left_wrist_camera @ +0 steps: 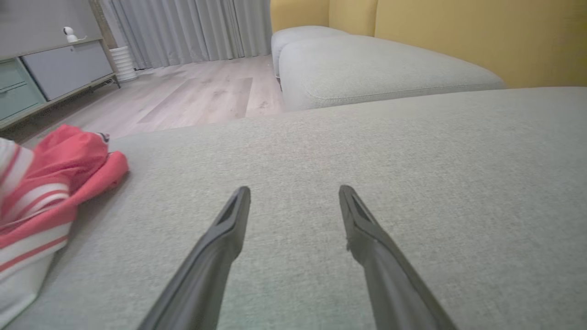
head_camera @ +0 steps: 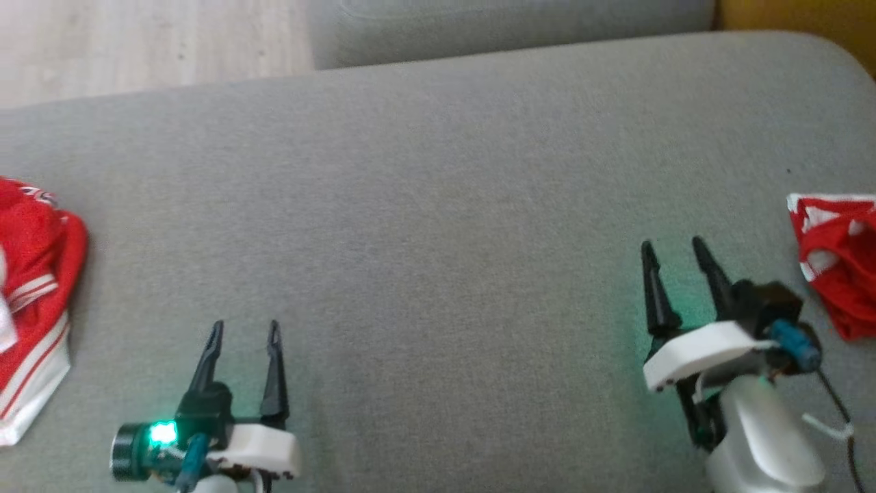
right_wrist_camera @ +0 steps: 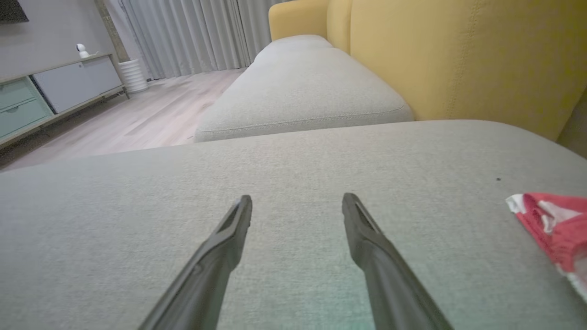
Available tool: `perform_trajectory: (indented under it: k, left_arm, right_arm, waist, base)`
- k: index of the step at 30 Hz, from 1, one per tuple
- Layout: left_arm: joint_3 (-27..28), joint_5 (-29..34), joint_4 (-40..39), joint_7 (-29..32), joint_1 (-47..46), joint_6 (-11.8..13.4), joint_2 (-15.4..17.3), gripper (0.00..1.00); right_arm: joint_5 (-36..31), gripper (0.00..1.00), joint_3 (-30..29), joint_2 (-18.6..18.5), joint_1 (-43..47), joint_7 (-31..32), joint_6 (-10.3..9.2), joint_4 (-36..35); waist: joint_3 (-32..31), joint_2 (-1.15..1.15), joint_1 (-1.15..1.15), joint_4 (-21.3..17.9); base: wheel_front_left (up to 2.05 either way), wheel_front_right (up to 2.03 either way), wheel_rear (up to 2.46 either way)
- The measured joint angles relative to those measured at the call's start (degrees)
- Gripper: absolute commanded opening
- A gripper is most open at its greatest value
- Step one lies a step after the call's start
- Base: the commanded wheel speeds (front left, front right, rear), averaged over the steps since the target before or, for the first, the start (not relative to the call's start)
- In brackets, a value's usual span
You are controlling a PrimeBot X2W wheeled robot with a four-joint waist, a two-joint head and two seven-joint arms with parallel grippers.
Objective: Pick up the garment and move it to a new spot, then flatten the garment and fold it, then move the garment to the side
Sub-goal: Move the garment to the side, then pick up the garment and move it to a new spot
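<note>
Head view: left tool (head_camera: 246, 325), lower left, and right tool (head_camera: 671, 243), lower right, both spread apart over a grey fabric sofa cushion (head_camera: 438, 205); crumpled red-and-white garment (head_camera: 34, 274) at left edge, another red-and-white cloth (head_camera: 845, 274) at right edge.

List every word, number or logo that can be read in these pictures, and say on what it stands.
No text can be read.
Left red garment: a small mark at its upper edge, too blurred to read.
Right red garment: white patches, no legible letters.
</note>
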Motion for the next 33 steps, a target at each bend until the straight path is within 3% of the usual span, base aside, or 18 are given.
perform_trajectory:
  k: [9, 22, 28, 33]
  left_arm:
    - [3.19, 0.14, 0.30, 0.00, 4.56, -0.18, -0.44, 1.00]
    - [4.28, 1.10, -1.19, 0.00, 4.92, -1.44, -1.92, 1.00]
    - [4.35, 1.10, -0.67, 0.00, 4.20, -1.86, -2.14, 1.00]
    - [5.48, 0.48, 1.08, 0.00, 4.28, -2.41, -2.24, 1.00]
  right_arm:
    - [1.07, 1.00, 2.41, 0.15, 4.66, 0.00, 0.00, 0.08]
    - [1.31, 1.00, 3.26, 0.14, 5.03, 0.00, 0.00, -0.11]
    - [1.32, 1.00, 4.36, 0.15, 6.61, 0.00, 0.00, -0.79]
    - [2.12, 1.00, 7.50, 0.16, 6.79, 0.00, 0.00, -1.15]
  waist:
    - [-3.51, 0.00, -0.01, 2.28]
    - [-3.20, 0.00, 0.01, 4.79]
    - [-2.50, 0.00, 0.01, 11.19]
    - [-1.76, 0.00, 0.01, 19.63]
  base:
    - [0.00, 0.00, 0.00]
    - [0.00, 0.00, 0.00]
    - [0.00, 0.00, 0.00]
    - [0.00, 0.00, 0.00]
